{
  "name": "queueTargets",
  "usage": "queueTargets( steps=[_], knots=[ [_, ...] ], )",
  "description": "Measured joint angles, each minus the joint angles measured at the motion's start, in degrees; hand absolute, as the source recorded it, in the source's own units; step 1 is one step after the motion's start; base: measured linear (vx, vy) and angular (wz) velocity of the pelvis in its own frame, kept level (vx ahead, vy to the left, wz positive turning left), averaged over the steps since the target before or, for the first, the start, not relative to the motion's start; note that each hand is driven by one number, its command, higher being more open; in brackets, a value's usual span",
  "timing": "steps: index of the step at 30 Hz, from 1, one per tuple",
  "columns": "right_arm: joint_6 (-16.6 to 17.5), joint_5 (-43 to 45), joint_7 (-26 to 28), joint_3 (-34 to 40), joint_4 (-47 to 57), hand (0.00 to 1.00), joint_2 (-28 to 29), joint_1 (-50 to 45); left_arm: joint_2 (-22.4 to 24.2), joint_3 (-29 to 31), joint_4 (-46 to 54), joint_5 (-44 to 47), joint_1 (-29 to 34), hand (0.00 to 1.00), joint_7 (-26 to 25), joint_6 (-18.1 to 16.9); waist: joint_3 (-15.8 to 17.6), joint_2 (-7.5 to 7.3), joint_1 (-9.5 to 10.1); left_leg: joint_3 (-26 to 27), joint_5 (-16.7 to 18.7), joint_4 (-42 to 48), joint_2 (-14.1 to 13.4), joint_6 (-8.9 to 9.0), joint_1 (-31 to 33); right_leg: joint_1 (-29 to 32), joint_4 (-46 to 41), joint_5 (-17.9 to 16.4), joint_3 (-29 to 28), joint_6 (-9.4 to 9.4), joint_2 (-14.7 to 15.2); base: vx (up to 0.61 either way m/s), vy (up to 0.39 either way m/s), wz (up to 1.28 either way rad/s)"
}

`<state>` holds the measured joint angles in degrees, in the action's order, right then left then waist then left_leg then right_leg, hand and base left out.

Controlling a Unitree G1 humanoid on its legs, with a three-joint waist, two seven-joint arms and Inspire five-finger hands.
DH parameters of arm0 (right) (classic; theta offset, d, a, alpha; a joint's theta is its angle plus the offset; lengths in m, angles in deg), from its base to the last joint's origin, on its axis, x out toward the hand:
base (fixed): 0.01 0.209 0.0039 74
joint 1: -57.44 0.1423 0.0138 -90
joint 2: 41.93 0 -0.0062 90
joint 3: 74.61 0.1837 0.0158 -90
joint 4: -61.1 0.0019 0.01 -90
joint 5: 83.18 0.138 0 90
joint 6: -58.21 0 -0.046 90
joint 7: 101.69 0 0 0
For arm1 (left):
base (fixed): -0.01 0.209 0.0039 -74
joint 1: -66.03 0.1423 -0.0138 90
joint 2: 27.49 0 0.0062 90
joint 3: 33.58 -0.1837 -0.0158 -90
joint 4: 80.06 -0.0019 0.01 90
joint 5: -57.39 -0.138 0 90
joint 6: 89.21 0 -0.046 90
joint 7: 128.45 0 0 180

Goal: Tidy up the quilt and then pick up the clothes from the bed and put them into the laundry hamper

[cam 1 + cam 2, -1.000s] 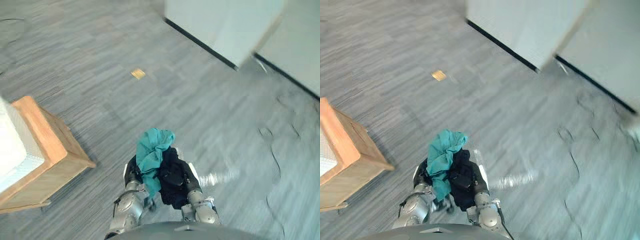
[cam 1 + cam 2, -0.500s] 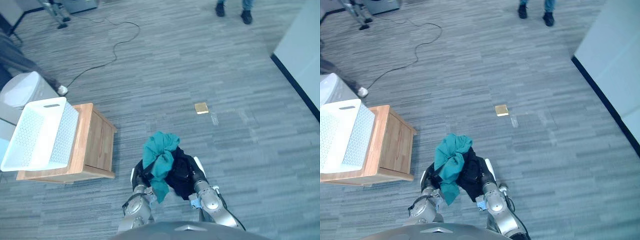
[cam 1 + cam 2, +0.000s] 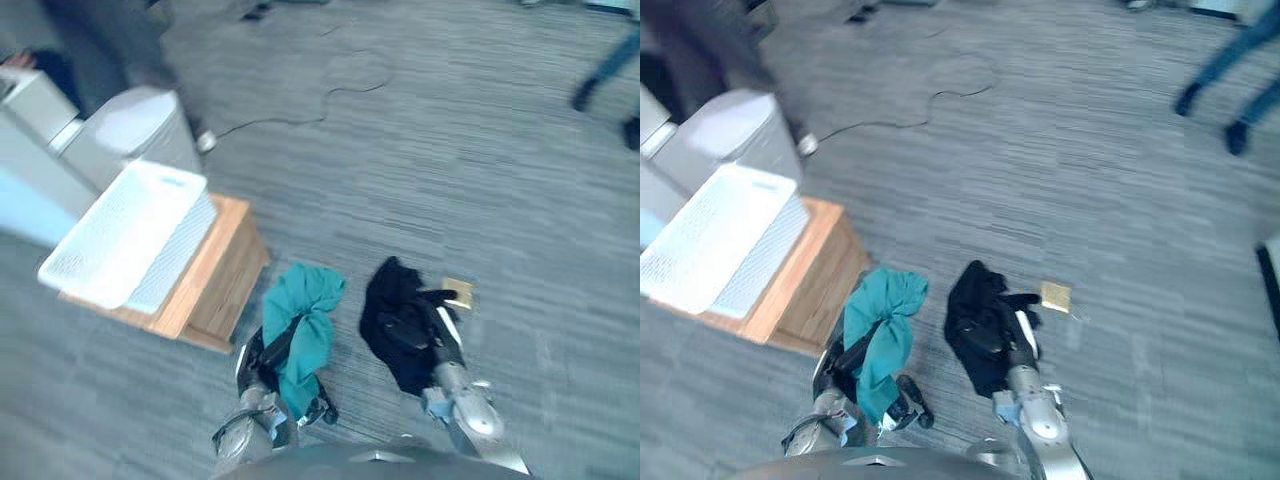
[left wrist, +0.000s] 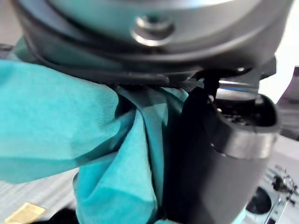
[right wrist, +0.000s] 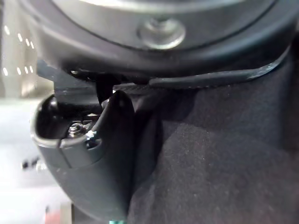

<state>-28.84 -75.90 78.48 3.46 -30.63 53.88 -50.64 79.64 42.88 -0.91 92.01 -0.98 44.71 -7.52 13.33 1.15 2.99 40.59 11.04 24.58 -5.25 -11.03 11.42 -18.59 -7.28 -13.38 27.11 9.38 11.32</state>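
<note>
A teal garment (image 3: 303,318) hangs bunched from my left hand (image 3: 258,352), whose thumb (image 4: 219,154) presses into the cloth. To its right, my right hand (image 3: 441,326) is shut on a black garment (image 3: 397,322), which drapes over the hand; its thumb (image 5: 93,158) lies against the dark fabric (image 5: 219,168). Both hands are low in front of me, above grey carpet, a short gap apart. The white mesh laundry hamper (image 3: 128,236) sits on a low wooden cabinet (image 3: 222,288) to the left, close to the teal garment.
A white toilet (image 3: 138,122) stands behind the hamper, with a person's dark legs (image 3: 110,40) beside it. Another person's shoes (image 3: 1208,110) are at the far right. A cable (image 3: 330,92) loops on the carpet and a small tan square (image 3: 458,292) lies by the black garment.
The whole view has swung, bringing the hamper and cabinet nearer on the left. My two hands have moved apart, so the teal and black garments now hang separately.
</note>
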Motion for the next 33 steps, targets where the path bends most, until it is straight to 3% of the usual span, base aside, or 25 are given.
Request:
queueTargets(
  steps=[2,3,5,6,7,9,10,13,15,17,18,19,20,21,22,23,24,26,27,28,29,30,31,33],
  knots=[
    [-0.26,0.00,1.09,-0.13,-0.59,0.00,1.62,1.10,0.34,0.44,0.19,-0.85,0.21,0.00,-0.03,0.42,-0.07,0.04,-0.02,-0.63,1.15,-1.16,2.06,-0.88,-1.67,-0.89,-3.39,0.94,0.18,-0.06,0.47,0.35,0.085,1.12],
    [-0.26,-0.02,1.33,-0.12,-1.63,0.00,2.72,1.47,0.50,0.97,0.29,-1.67,0.23,0.00,-0.03,0.92,-0.19,0.11,-0.09,-1.91,1.87,-3.90,3.75,-0.20,-4.06,0.03,-10.60,1.60,-0.15,-0.15,1.60,0.41,0.137,1.32],
    [-0.25,-0.08,1.48,-0.10,-3.89,0.00,4.02,2.10,0.08,1.40,0.30,-3.00,0.71,0.00,-0.03,1.06,-0.56,-0.16,-0.20,-5.69,1.94,-7.20,6.17,0.38,-7.60,3.61,-25.12,6.11,-1.57,-0.07,4.37,0.37,0.089,1.11],
    [-0.25,-0.13,1.43,-0.27,-5.14,0.00,4.49,1.92,0.02,1.42,0.68,-4.04,1.49,0.00,-0.07,1.10,-1.07,-0.54,-0.60,-8.62,1.87,-9.47,7.75,0.82,-9.74,7.92,-36.21,13.23,-4.68,-0.11,6.20,0.35,-0.018,1.14],
    [-0.27,-0.20,1.24,-0.31,-5.58,0.00,5.11,1.75,-0.77,1.59,1.65,-4.33,2.12,0.00,-0.17,1.12,-1.28,-1.11,-1.69,-12.08,1.82,-10.83,9.00,1.10,-11.30,13.02,-47.50,13.43,-7.43,-0.64,7.77,0.35,-0.045,1.31],
    [-0.27,-0.25,0.47,0.17,-5.78,0.00,5.87,1.11,-2.04,1.51,1.97,-6.23,2.20,0.00,-0.16,1.19,-1.36,-0.67,-3.35,-16.68,1.70,-11.82,9.14,1.36,-14.08,18.95,-56.95,11.52,-7.99,-2.90,8.99,0.35,-0.071,1.43],
    [-0.21,-0.25,-0.04,0.30,-5.80,0.00,6.10,0.71,-2.64,1.55,2.47,-6.25,2.37,0.00,-0.15,1.18,-1.55,-0.45,-3.45,-19.61,1.38,-12.96,8.97,1.87,-16.20,21.73,-57.30,8.92,-7.46,-4.03,9.29,0.34,-0.069,1.29],
    [-0.06,-0.25,-0.97,1.12,-5.74,0.00,6.50,1.04,-3.52,1.46,4.29,-6.26,2.14,0.00,-0.12,1.17,-1.83,-0.25,-3.54,-24.93,1.20,-14.20,8.48,3.22,-18.28,27.40,-47.74,2.32,-9.08,-4.51,7.54,0.30,-0.125,1.04],
    [0.15,-0.22,-1.75,2.45,-5.21,0.00,6.64,1.19,-3.96,1.51,6.02,-6.25,1.80,0.00,-0.06,1.00,-2.14,-0.60,-3.52,-28.72,2.05,-14.13,7.86,5.66,-18.96,30.17,-27.23,1.13,-16.56,-4.77,3.30,0.27,-0.208,0.96],
    [0.18,-0.22,-2.14,2.76,-5.18,0.00,6.60,1.21,-4.18,1.77,5.98,-6.25,1.36,0.00,-0.07,0.99,-2.43,-0.70,-3.52,-30.78,2.82,-13.66,7.36,7.00,-19.17,31.56,-17.92,2.28,-21.25,-3.62,1.45,0.29,-0.319,0.75],
    [0.18,-0.18,-2.40,2.77,-5.18,0.00,6.62,1.16,-4.38,3.07,5.96,-6.57,0.63,0.00,-0.08,0.99,-2.68,-0.77,-3.95,-33.71,4.43,-12.70,6.06,9.44,-19.17,31.93,-7.83,5.06,-26.43,-2.53,-0.58,0.27,-0.361,0.84],
    [0.18,-0.18,-2.42,2.71,-5.17,0.00,6.63,1.03,-4.50,3.63,5.97,-6.84,0.32,0.00,-0.12,0.97,-2.73,-0.96,-4.12,-34.57,5.29,-12.03,5.62,10.45,-19.04,31.94,-5.67,5.98,-27.60,-2.34,-0.92,0.27,-0.407,1.13],
    [0.17,-0.16,-2.49,2.29,-5.06,0.00,6.63,0.32,-5.03,4.63,5.87,-7.99,-0.21,0.00,-0.25,0.83,-3.33,-2.09,-4.50,-36.31,8.59,-9.52,4.56,12.87,-19.08,31.31,-4.38,9.63,-28.77,-1.04,-0.90,0.28,-0.440,0.74],
    [0.14,-0.16,-2.56,2.07,-5.07,0.00,6.50,0.26,-4.99,4.73,5.82,-8.18,-0.20,0.00,-0.40,0.83,-3.48,-1.82,-4.31,-36.11,9.86,-8.76,3.43,13.39,-19.71,31.03,-5.61,12.31,-28.61,-1.20,-1.67,0.36,-0.522,0.73],
    [0.14,-0.15,-2.70,1.74,-5.06,0.00,5.85,0.18,-4.21,4.48,5.66,-8.24,0.23,0.00,-0.41,0.85,-4.23,-0.04,-4.36,-35.14,11.38,-8.73,-0.09,14.55,-21.09,30.44,-7.84,14.13,-26.82,-1.59,-3.45,0.26,-0.350,0.36],
    [0.14,-0.14,-2.96,1.95,-5.00,0.00,5.42,0.15,-3.74,4.21,5.56,-8.25,0.49,0.00,-0.40,0.85,-4.78,1.47,-4.47,-34.51,11.33,-9.06,-2.18,14.90,-21.75,30.01,-8.43,12.99,-25.40,-2.40,-4.61,0.31,-0.309,0.48],
    [0.14,-0.11,-3.56,2.42,-4.47,0.00,5.30,0.33,-1.99,4.07,5.64,-8.30,0.64,0.00,-0.14,0.84,-5.11,3.30,-4.62,-33.27,9.78,-7.45,-4.41,16.48,-22.15,28.33,-8.71,11.10,-23.49,-3.67,-6.10,0.38,-0.326,0.53],
    [0.14,-0.12,-3.71,2.08,-3.08,0.00,5.42,0.25,1.14,3.79,5.73,-8.17,0.84,0.00,-0.08,0.84,-5.02,3.31,-4.55,-31.43,6.50,0.79,-6.30,15.39,-19.93,24.46,-8.38,10.27,-20.91,-4.73,-6.16,0.44,-0.384,0.55],
    [0.15,-0.11,-3.59,1.39,-0.82,0.00,5.41,-0.20,1.63,3.19,5.77,-7.63,1.26,0.00,0.08,0.83,-4.89,3.24,-4.64,-28.38,3.02,8.93,-8.53,15.44,-17.54,20.78,-6.44,9.69,-19.34,-5.08,-6.08,0.33,-0.265,0.49],
    [0.23,-0.07,-3.40,0.50,1.73,0.00,5.43,-0.55,1.67,3.20,5.78,-7.23,1.88,0.00,0.49,0.82,-4.22,2.17,-4.66,-21.36,-0.58,16.19,-12.41,15.07,-15.96,16.49,-3.26,9.45,-18.21,-5.48,-5.70,0.30,-0.232,0.46],
    [0.37,-0.06,-3.30,0.24,2.84,0.00,5.43,-0.62,1.71,3.20,5.79,-7.14,2.25,0.00,0.66,0.83,-4.21,2.14,-4.52,-16.50,-0.27,17.86,-14.02,14.71,-15.86,14.80,-1.97,9.31,-17.80,-5.70,-5.49,0.27,-0.169,0.35],
    [1.33,-0.04,-3.24,0.24,4.44,0.00,5.41,-0.24,1.76,3.21,5.80,-7.14,2.59,0.00,1.22,0.83,-4.45,2.27,-4.52,-8.17,1.74,17.58,-15.53,13.94,-15.77,12.78,0.13,8.80,-17.09,-6.34,-4.81,0.23,-0.095,0.30],
    [2.18,-0.02,-3.16,0.55,4.96,0.00,5.35,1.16,1.76,3.36,5.86,-7.14,2.51,0.00,1.65,0.82,-4.59,2.62,-4.65,-3.23,3.64,14.28,-14.86,13.10,-14.66,11.40,1.47,8.31,-16.41,-6.49,-4.16,0.23,-0.055,0.29],
    [2.38,-0.02,-3.08,1.33,4.87,0.00,5.28,3.49,1.78,3.81,6.00,-7.16,2.26,0.00,2.16,0.82,-4.84,3.08,-4.47,-2.17,4.05,6.80,-11.54,13.58,-11.08,10.86,2.01,8.44,-15.17,-5.69,-3.41,0.25,0.047,0.27]
  ],
)
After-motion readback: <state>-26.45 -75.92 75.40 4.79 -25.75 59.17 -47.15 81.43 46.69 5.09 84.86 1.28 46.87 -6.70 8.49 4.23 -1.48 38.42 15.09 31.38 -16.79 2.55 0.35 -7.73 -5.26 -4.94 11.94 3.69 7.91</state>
